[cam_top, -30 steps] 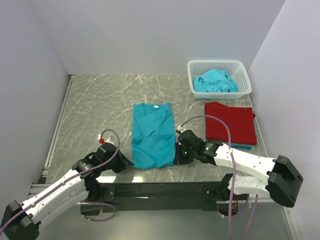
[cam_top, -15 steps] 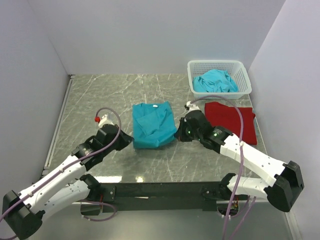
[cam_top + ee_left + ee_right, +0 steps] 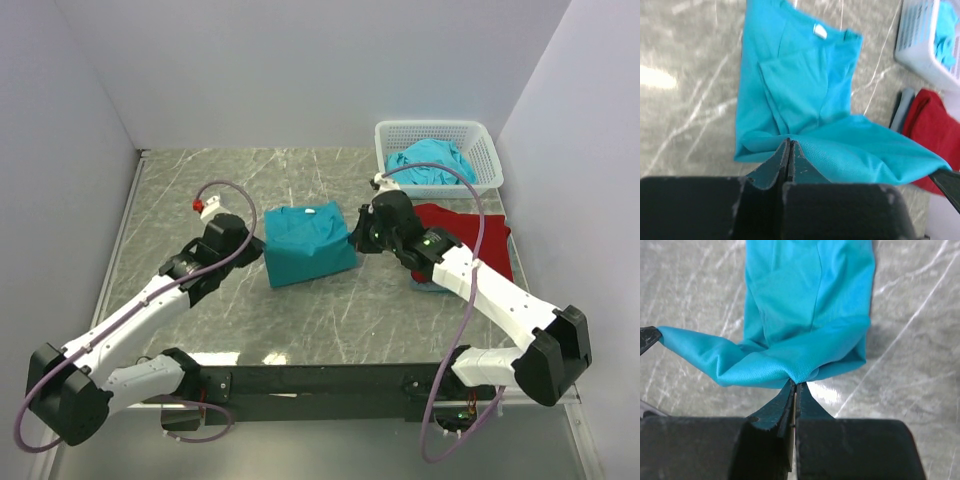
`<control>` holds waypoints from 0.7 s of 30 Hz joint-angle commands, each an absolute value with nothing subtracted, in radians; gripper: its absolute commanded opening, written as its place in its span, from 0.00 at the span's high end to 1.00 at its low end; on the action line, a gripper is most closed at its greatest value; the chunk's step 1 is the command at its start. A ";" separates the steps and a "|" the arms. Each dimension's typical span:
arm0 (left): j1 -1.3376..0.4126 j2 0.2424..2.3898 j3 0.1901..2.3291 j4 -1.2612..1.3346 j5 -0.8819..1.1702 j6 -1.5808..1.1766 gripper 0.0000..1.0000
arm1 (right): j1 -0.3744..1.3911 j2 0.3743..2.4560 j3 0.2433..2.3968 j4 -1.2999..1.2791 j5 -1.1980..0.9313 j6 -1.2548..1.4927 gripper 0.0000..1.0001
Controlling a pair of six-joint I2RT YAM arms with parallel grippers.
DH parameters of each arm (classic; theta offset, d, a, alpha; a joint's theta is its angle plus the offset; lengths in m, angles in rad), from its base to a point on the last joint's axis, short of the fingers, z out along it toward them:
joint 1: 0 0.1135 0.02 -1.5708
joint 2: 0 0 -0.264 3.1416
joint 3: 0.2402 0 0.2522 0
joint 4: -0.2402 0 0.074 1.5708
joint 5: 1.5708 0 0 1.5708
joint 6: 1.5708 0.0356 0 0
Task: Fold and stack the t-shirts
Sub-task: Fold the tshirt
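A teal t-shirt (image 3: 308,244) lies on the table middle, its near half lifted and doubled back over the far half. My left gripper (image 3: 262,247) is shut on its left bottom corner (image 3: 805,145). My right gripper (image 3: 352,237) is shut on its right bottom corner (image 3: 800,374). The hem hangs stretched between both grippers above the collar half (image 3: 800,65). A folded deep red t-shirt (image 3: 470,245) lies at the right on top of a folded teal one (image 3: 428,285). More teal shirts (image 3: 430,162) sit crumpled in the basket.
The white lattice basket (image 3: 484,150) stands at the back right corner, also in the left wrist view (image 3: 920,45). Grey walls close the table on the left, back and right. The table's near edge carries the arm bases.
Both grippers have carried the teal shirt's bottom hem away from the near edge toward the collar, folding the shirt in half. Both arms have stretched further over the table.
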State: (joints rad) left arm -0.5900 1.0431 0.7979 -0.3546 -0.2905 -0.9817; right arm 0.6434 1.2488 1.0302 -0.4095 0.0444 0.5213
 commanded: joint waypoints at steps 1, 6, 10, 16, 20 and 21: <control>-0.549 1.066 0.871 -0.276 -0.287 -0.916 1.00 | 0.615 1.265 1.112 -0.339 0.052 0.486 1.00; -0.502 1.120 0.913 -0.250 -0.276 -0.891 1.00 | 0.591 1.321 1.163 -0.333 0.022 0.468 1.00; -0.468 1.158 0.933 -0.221 -0.238 -0.876 1.00 | 0.560 1.374 1.200 -0.321 -0.014 0.451 1.00; -0.423 1.233 0.963 -0.176 -0.227 -0.864 1.00 | 0.520 1.463 1.252 -0.287 -0.118 0.442 1.00; -0.391 1.290 0.985 -0.143 -0.209 -0.853 1.00 | 0.482 1.540 1.295 -0.273 -0.178 0.434 1.00; -0.387 1.302 0.994 -0.137 -0.213 -0.853 1.00 | 0.474 1.555 1.304 -0.268 -0.189 0.434 1.00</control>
